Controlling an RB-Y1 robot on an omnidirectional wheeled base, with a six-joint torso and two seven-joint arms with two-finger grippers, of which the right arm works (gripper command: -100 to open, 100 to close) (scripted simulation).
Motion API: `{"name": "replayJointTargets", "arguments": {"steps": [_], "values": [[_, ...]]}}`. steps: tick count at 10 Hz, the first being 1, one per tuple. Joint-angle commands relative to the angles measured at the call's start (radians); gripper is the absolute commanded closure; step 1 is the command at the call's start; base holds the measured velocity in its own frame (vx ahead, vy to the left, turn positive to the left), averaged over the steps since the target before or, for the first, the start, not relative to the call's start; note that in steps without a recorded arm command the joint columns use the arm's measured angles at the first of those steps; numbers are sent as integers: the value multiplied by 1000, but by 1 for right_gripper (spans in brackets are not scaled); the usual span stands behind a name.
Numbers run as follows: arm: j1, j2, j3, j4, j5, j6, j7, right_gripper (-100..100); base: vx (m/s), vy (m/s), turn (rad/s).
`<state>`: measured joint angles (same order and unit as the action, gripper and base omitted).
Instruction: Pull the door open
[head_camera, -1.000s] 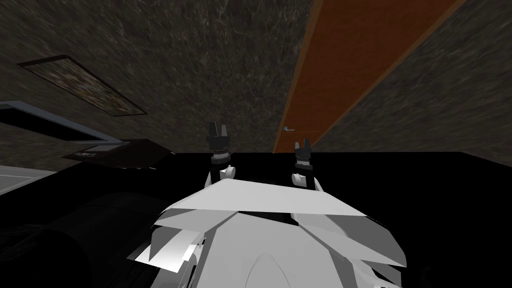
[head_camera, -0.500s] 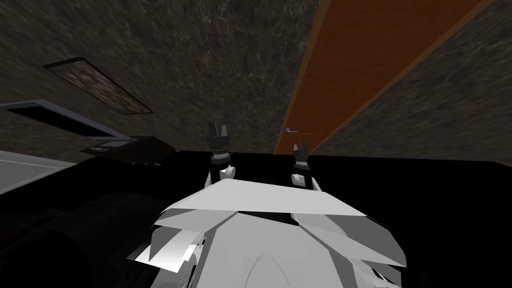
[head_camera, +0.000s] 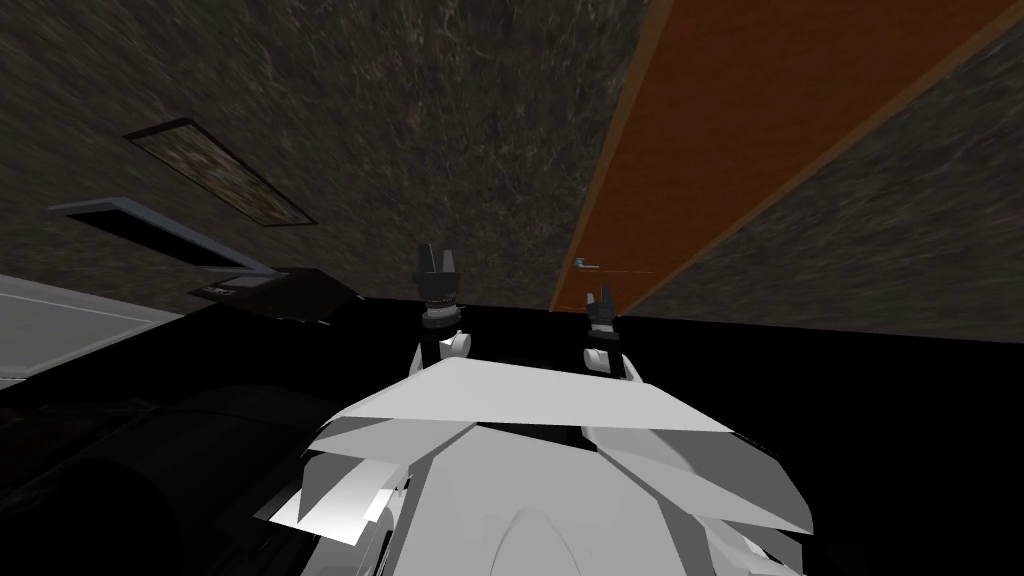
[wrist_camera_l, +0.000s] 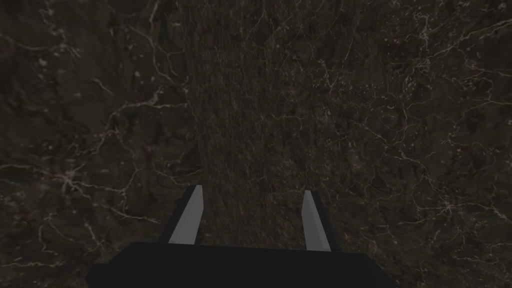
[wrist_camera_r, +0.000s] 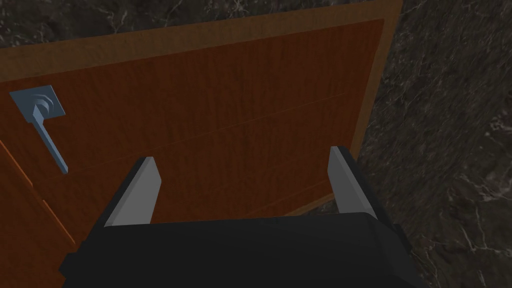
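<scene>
A closed orange-brown door (head_camera: 760, 110) is set in a dark marbled wall, right of centre in the head view. Its small grey lever handle (head_camera: 588, 264) sits near the door's left edge. My right gripper (head_camera: 600, 298) hangs just below that handle, a short way off the door. In the right wrist view this gripper (wrist_camera_r: 242, 156) is open with nothing between its fingers. It faces the door panel (wrist_camera_r: 225, 100), and the handle (wrist_camera_r: 47, 132) lies off to one side beyond one finger. My left gripper (head_camera: 437, 256) is raised before the wall, open and holding nothing (wrist_camera_l: 251, 191).
A framed picture (head_camera: 220, 175) hangs on the wall to the left. Below it stand a dark piece of furniture (head_camera: 290, 293) and a light grey frame (head_camera: 150, 225). The floor in front of me is a black area.
The whole head view has slid to the right, so I have moved; the door looks a little larger. My right hand has turned slightly and sits closer under the handle.
</scene>
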<state>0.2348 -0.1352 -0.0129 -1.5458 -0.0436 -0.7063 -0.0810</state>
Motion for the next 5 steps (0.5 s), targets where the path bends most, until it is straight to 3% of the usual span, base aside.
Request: {"name": "replayJointTargets", "arguments": {"steps": [1, 3, 5], "values": [[-14, -7, -4, 50, -9, -12, -2, -100, 64, -33, 62], [-40, -22, -12, 116, -24, -26, -7, -100, 76, -72, 129], [-53, -29, -16, 166, -32, -33, -10, -100, 50, -39, 57]]}}
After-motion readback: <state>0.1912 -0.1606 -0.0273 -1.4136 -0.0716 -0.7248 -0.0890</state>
